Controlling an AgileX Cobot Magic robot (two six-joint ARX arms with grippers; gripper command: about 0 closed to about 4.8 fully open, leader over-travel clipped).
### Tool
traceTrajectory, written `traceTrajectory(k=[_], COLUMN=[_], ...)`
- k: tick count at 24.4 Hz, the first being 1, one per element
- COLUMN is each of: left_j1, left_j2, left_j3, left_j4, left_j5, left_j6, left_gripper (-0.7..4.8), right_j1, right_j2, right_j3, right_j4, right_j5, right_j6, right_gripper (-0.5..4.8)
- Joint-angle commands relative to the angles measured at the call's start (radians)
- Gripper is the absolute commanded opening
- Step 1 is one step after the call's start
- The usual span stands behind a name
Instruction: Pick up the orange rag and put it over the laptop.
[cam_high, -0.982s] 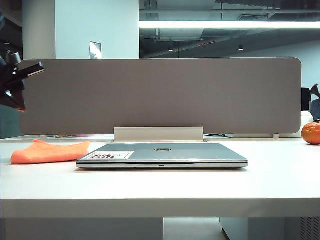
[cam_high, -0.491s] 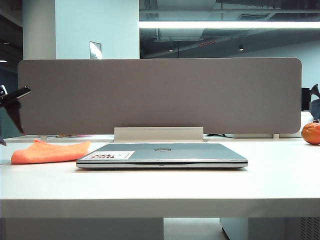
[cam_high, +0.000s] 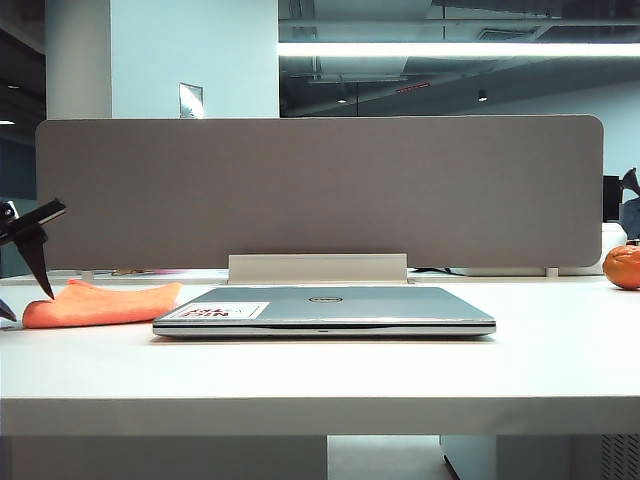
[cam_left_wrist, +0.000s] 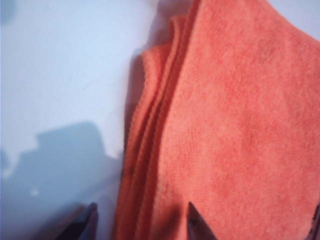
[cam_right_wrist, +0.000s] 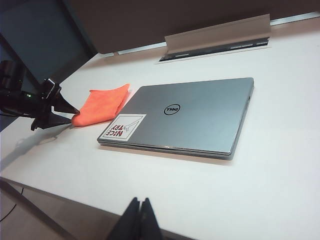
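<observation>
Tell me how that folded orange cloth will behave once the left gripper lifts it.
The folded orange cloth looks soft, so it will probably droop. Its layered edges may unfold if the open left gripper pinches only the top layer. It seems light and unlikely to slip.

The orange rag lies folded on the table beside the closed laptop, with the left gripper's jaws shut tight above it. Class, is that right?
Not quite: the left gripper has its jaws open, straddling the edge of the orange rag, as the left wrist view shows. The laptop is closed.
</observation>
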Motion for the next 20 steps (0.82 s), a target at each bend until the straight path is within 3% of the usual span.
traceTrajectory(k=[1, 11, 14, 20], left_j1=[-0.011, -0.076, -0.073, -0.072], left_j2=[0.011, 0.063, 0.065, 0.059], left_j3=[0.001, 0.002, 0.002, 0.005], left_j4=[0.005, 0.027, 0.026, 0.037], left_j5=[0.002, -0.006, -0.023, 0.035], left_j6=[-0.002, 0.001, 0.012, 0.012], left_gripper=[2.20, 2.01, -0.08, -0.06], right_j1=[0.000, 0.000, 0.000, 0.000], right_j2=[0.000, 0.000, 0.000, 0.000], right_j3=[0.005, 0.006, 0.006, 0.006], right_j4=[0.011, 0.016, 0.034, 0.042], right_j5=[0.002, 0.002, 0.001, 0.001], right_j6=[-0.003, -0.003, -0.003, -0.003], right_gripper=[-0.05, -0.05, -0.05, -0.05])
